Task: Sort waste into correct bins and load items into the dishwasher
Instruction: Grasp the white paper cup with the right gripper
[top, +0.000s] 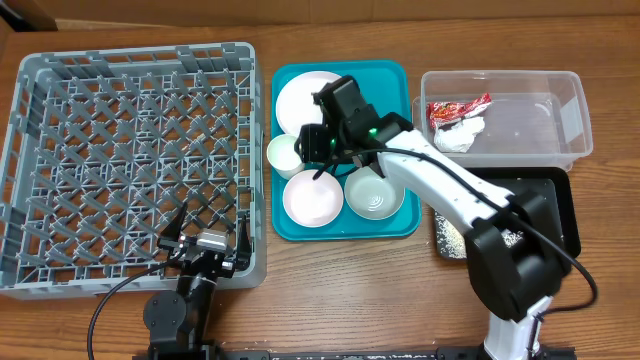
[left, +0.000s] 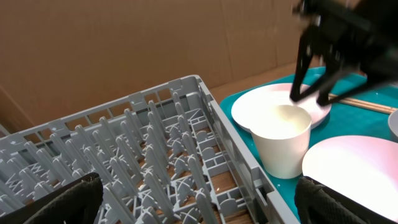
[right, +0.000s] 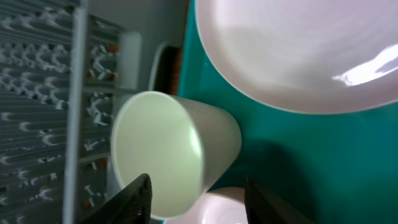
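One arm reaches left across the teal tray (top: 395, 80), its right gripper (top: 320, 155) half open and empty, the small white cup (top: 285, 156) just left of its fingertips.

Table (top: 350, 285): brown wood-grain top, lying flat and ending at the cardboard panel along the top of the overhead view.
Backdrop (left: 124, 43): plain brown cardboard panel, standing behind the table.
Light: falling evenly.

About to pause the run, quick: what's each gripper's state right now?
Left gripper: open, holding nothing.
Right gripper: open at the small cup, not closed on it.
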